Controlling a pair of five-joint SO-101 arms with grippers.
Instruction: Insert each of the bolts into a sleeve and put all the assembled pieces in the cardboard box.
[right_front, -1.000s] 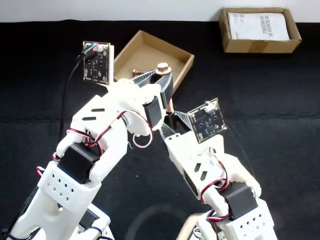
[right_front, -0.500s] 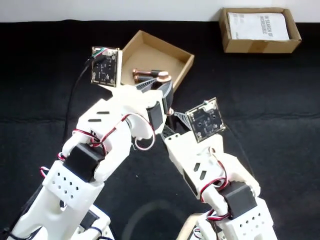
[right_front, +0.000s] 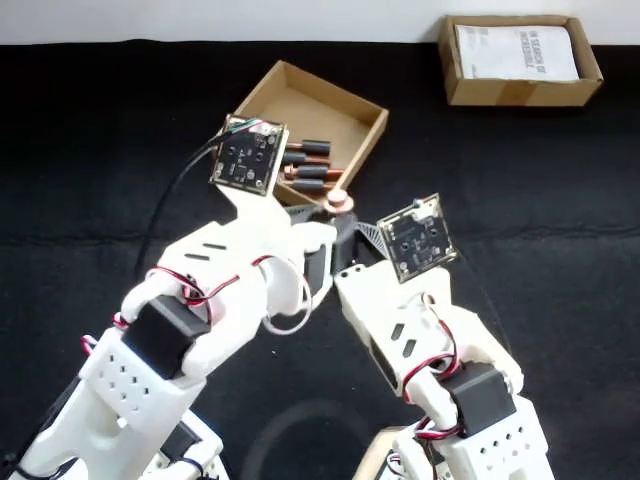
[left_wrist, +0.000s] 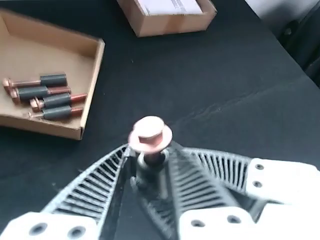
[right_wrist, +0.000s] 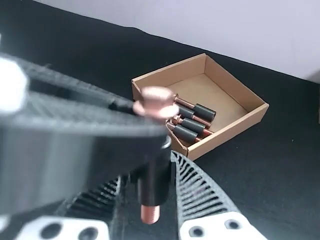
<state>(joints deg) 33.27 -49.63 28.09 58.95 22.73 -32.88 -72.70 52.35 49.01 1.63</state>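
A copper bolt (right_front: 338, 202) stands upright in a black sleeve (right_wrist: 152, 177) between my two arms, just in front of the cardboard box (right_front: 300, 105). In the right wrist view the bolt's copper tip pokes out under the sleeve. My left gripper (left_wrist: 150, 157) is opening around the bolt just under its flanged head (left_wrist: 150, 132). Lower down, my right gripper (right_wrist: 150, 180) is shut on the sleeve. Several assembled pieces (right_front: 305, 165) lie side by side in the near part of the box. In the high view my left gripper (right_front: 335, 218) sits just above my right gripper (right_front: 352, 248).
A second cardboard box (right_front: 520, 60) with a printed sheet in it stands at the back right. Black cloth (right_front: 540, 220) covers the table, with open room to the right. The left arm's camera board (right_front: 248, 155) overhangs the near left edge of the task box.
My left gripper has come down and toward the right gripper, driving the bolt deeper into the sleeve. Its camera board swung right, and the pieces in the box came into view.
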